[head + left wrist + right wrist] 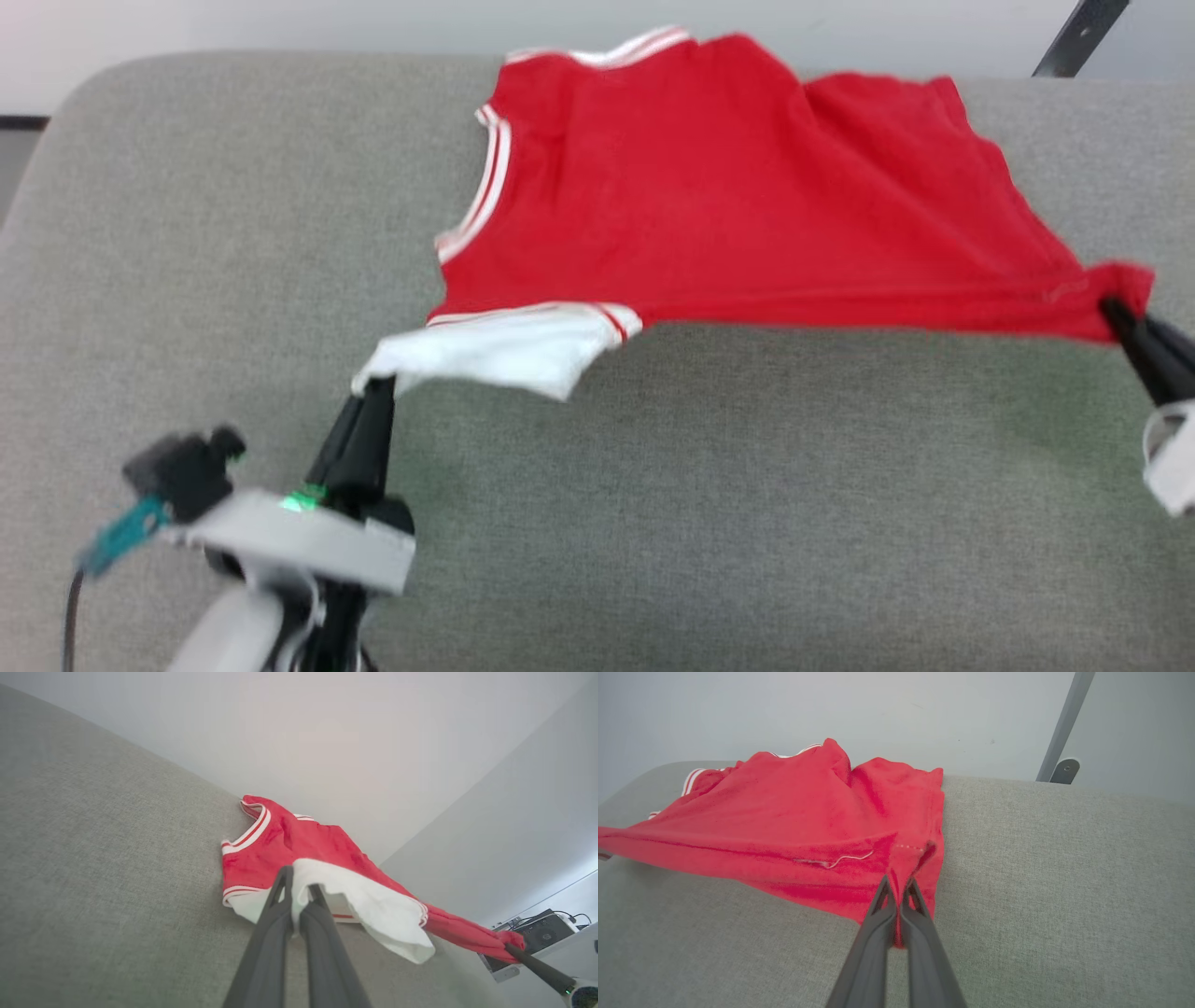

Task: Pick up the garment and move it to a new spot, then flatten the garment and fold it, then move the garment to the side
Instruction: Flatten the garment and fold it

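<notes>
Currently, left gripper (378, 385) fingers clamp the white sleeve (495, 353), right gripper (1111, 306) fingers the hem corner (1125, 280); hold the jersey (700, 205) taut and lower both ends evenly onto the grey upholstered surface (653, 504).

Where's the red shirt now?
The garment lies far back on the grey cushion in the head view, its white sleeve in the left gripper, its red corner in the right gripper.

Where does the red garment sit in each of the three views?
Head view: the garment spans upper centre, between left claw and right claw.
Left wrist view: garment at centre, trailing lower right.
Right wrist view: garment at left and centre.
Shared landmark: right claw pinching its red corner.
</notes>
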Tool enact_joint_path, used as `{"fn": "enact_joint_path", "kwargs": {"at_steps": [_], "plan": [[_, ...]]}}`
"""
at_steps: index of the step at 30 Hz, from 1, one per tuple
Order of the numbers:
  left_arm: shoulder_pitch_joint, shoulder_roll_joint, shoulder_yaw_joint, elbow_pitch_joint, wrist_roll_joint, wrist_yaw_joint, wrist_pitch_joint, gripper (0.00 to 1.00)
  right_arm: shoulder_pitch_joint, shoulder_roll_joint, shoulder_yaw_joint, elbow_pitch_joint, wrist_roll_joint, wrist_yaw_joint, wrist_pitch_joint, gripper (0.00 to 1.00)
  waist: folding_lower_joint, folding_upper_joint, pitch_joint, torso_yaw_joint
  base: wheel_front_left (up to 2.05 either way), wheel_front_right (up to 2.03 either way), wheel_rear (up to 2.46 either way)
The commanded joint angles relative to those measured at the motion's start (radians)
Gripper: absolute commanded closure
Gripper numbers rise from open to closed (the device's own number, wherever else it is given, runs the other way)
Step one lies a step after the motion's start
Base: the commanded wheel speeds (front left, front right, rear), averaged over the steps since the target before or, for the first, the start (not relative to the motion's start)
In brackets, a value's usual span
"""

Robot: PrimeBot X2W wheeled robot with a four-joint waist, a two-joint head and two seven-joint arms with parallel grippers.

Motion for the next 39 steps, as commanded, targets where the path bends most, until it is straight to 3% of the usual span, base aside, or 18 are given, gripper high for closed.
{"fn": "enact_joint_path", "kwargs": {"at_steps": [1,15,22,28,33,39], "plan": [[0.053,0.007,0.014,-0.049,0.004,0.021,-0.001,1.0,0.054,0.008,-0.037,-0.033,-0.011,-0.001,0.013,1.0,0.0,0.0,-0.013,-0.001,0.0,0.0,0.0],[0.415,0.106,0.024,-0.494,0.009,0.172,0.04,1.0,0.484,0.157,-0.395,-0.463,-0.141,-0.001,0.236,1.0,0.0,0.0,-0.009,0.014,0.0,0.0,0.0],[0.454,0.127,0.011,-0.631,0.007,0.208,0.075,1.0,0.58,0.216,-0.514,-0.6,-0.152,-0.001,0.328,1.0,0.0,0.0,0.01,0.022,0.0,0.0,0.0],[0.308,0.145,-0.02,-0.54,0.042,0.178,0.141,1.0,0.519,0.212,-0.483,-0.557,-0.145,-0.001,0.385,1.0,0.0,0.0,0.028,0.026,0.0,0.0,0.0],[0.137,0.116,-0.05,-0.388,0.062,0.126,0.176,1.0,0.425,0.169,-0.442,-0.468,-0.122,-0.001,0.414,1.0,0.0,0.0,0.059,0.028,0.0,0.0,0.0],[-0.062,0.071,-0.114,-0.195,0.177,0.105,0.178,1.0,0.318,0.14,-0.415,-0.37,-0.133,-0.001,0.399,1.0,0.0,0.0,0.125,0.037,0.0,0.0,0.0]]}}
